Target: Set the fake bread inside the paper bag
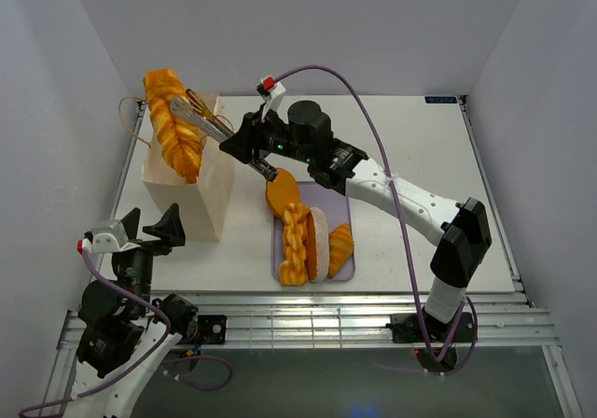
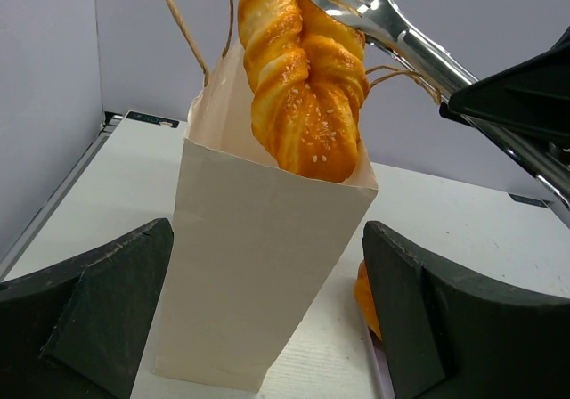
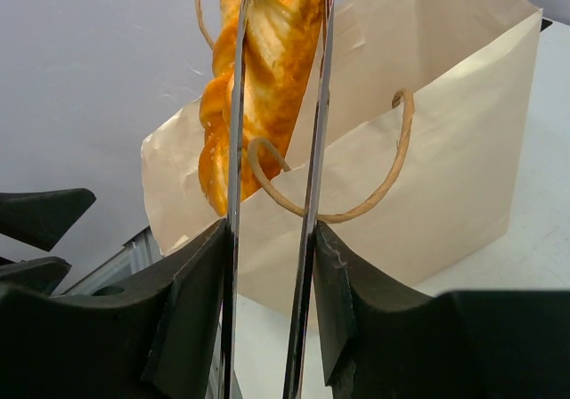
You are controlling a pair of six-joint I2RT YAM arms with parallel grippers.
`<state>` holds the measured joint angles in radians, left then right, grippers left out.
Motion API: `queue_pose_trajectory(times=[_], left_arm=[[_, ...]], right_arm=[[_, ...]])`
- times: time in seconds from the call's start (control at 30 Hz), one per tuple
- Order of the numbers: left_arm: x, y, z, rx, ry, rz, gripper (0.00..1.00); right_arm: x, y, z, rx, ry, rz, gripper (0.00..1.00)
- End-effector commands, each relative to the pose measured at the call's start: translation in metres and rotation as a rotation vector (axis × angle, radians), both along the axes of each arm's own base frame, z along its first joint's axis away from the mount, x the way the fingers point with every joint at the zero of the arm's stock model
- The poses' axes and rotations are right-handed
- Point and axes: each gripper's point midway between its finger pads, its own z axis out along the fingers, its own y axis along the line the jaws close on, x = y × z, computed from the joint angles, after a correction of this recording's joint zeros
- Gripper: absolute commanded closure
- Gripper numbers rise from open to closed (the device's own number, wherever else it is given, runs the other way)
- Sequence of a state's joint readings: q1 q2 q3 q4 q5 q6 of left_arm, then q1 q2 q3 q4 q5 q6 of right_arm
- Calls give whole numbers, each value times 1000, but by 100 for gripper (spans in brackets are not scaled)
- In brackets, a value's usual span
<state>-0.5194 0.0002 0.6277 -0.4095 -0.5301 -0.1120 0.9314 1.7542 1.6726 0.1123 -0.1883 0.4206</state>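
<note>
Delivery is the step in hand: the right gripper (image 1: 250,146) is clenched on the arms of the metal tongs (image 1: 210,122), and the tongs pinch a long braided loaf (image 1: 173,124) near its upper end; the loaf hangs nearly upright over the near side of the mouth of the paper bag (image 1: 187,194), which stands open on the table (image 1: 420,157). In the left wrist view its lower end sits about level with the rim; whether it has passed inside, I cannot tell.

The next move, as I judge it, calls for lowering the loaf straight down until most of its length is below the rim, then easing the squeeze so the tongs spread and let it drop.

The left gripper (image 1: 149,224) is spread wide and holds nothing; it sits near the bag's near side, not touching it.

A cord handle (image 3: 392,176) loops across the tongs in the right wrist view and could snag them or the loaf; a light bag may also tip if nudged.

On the lilac tray (image 1: 347,203), right of the bag, lie a second braided loaf (image 1: 296,241), a pale oval loaf (image 1: 318,241) and a croissant (image 1: 340,248), well clear of the descent.
</note>
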Motion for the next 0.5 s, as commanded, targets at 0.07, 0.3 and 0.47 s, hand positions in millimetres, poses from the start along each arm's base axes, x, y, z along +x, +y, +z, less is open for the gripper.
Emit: queue_pose_trajectory(times=[0.07, 0.3, 0.47], left_arm=[[-12, 3, 8, -23, -66, -21, 2], [-13, 4, 8, -24, -68, -21, 2], [-13, 3, 8, -23, -67, -21, 2]], right_arm=[[-7, -7, 44, 128, -93, -14, 53], [-11, -10, 44, 126, -89, -12, 48], [-12, -13, 50, 128, -100, -16, 45]])
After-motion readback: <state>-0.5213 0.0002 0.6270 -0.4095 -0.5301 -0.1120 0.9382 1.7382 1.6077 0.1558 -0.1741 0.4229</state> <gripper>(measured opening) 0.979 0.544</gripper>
